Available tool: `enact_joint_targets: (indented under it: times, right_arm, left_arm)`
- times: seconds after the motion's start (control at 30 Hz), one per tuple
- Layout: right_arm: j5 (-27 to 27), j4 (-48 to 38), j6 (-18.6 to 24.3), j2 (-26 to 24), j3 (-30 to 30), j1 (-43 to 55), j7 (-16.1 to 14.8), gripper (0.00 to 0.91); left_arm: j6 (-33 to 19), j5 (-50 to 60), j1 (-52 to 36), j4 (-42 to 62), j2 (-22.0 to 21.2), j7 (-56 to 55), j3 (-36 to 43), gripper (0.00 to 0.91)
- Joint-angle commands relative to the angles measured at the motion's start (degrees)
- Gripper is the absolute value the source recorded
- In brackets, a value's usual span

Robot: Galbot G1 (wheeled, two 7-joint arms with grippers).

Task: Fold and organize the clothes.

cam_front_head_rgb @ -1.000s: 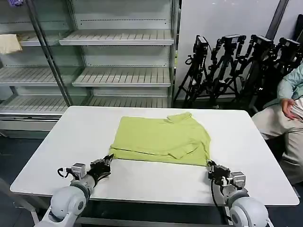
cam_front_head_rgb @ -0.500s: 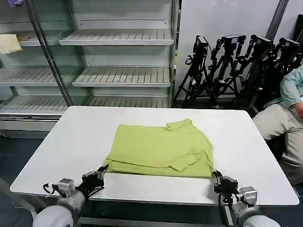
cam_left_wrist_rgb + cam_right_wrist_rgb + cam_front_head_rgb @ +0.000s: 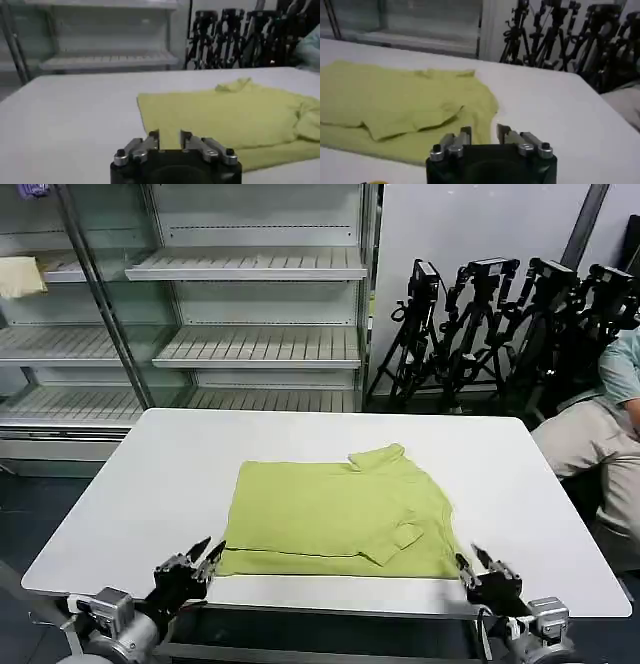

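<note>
Head view: folded shirt (image 3: 340, 509) lies centre frame, hem near the table (image 3: 180, 454) front edge; left gripper (image 3: 205, 556) and right gripper (image 3: 470, 562), fingers narrowly parted, flank its lower corners.

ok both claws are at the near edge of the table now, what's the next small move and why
Probably bring both claws forward onto the shirt's near hem corners and pinch them. The left claw and right claw are open, empty, just short of the two near corners, and the shirt lies flat, sleeves tucked in, so lifting the hem toward the collar looks like the next fold.
</note>
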Motion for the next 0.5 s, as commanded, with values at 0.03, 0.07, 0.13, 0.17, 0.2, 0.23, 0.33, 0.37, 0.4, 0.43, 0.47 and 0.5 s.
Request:
enact_joint_targets:
  times: [0.03,0.07,0.13,0.17,0.2,0.23,0.33,0.37,0.4,0.43,0.47,0.5]
  right_arm:
    - [-0.51,-11.07,-2.01,1.68,-9.05,22.3,2.57,0.907]
    - [-0.57,-14.88,-2.41,2.52,-12.3,26.79,3.41,0.907]
    - [-2.04,-21.06,-1.74,3.64,-16.42,33.06,5.01,0.907]
    - [-2.18,-23.49,-1.66,4.2,-18.28,35.49,5.02,0.907]
    - [-2.02,-25.22,-1.83,4.68,-19.42,37.54,5.23,0.907]
    - [-2.02,-28.44,-1.89,5.04,-20.66,39.91,5.3,0.907]
    - [-1.54,-34.8,-2.0,6.81,-22.9,44.38,5.83,0.907]
    - [-1.58,-35.68,-1.94,7.4,-23.25,45.35,5.83,0.907]
    - [-1.6,-37.05,-1.64,8.08,-23.55,46.42,5.81,0.907]
    - [-1.63,-39.14,-1.13,9.1,-24.17,47.8,5.74,0.907]
    - [-1.63,-39.14,-1.13,9.1,-24.17,47.8,5.74,0.907]
    - [-1.59,-41.07,-1.0,10.2,-24.55,48.72,5.77,0.907]
  left_arm:
    - [-0.07,-2.35,-23.15,11.81,3.66,0.52,8.76,0.907]
    - [-0.24,-2.28,-25.95,13.41,3.57,0.63,9.71,0.907]
    - [-0.25,-2.02,-31.72,17.76,2.81,0.65,13.4,0.907]
    - [-0.21,-1.99,-33.4,19.41,2.54,0.55,14.41,0.907]
    - [-0.17,-2.02,-35.65,21.62,2.17,0.37,15.71,0.907]
    - [-0.18,-2.02,-37.61,24.49,1.94,0.4,16.73,0.907]
    - [-0.71,-2.18,-42.26,30.42,1.6,0.72,19.26,0.907]
    - [-1.49,-1.83,-43.11,31.61,1.46,0.7,19.93,0.907]
    - [-2.02,-1.57,-45.1,34.04,1.06,0.73,21.51,0.907]
    - [-2.14,-1.56,-46.26,36.37,0.73,0.71,22.5,0.907]
    - [-2.13,-1.52,-47.48,37.45,0.44,0.64,23.01,0.907]
    - [-2.03,-1.32,-48.83,39.86,-0.22,0.69,24.06,0.907]
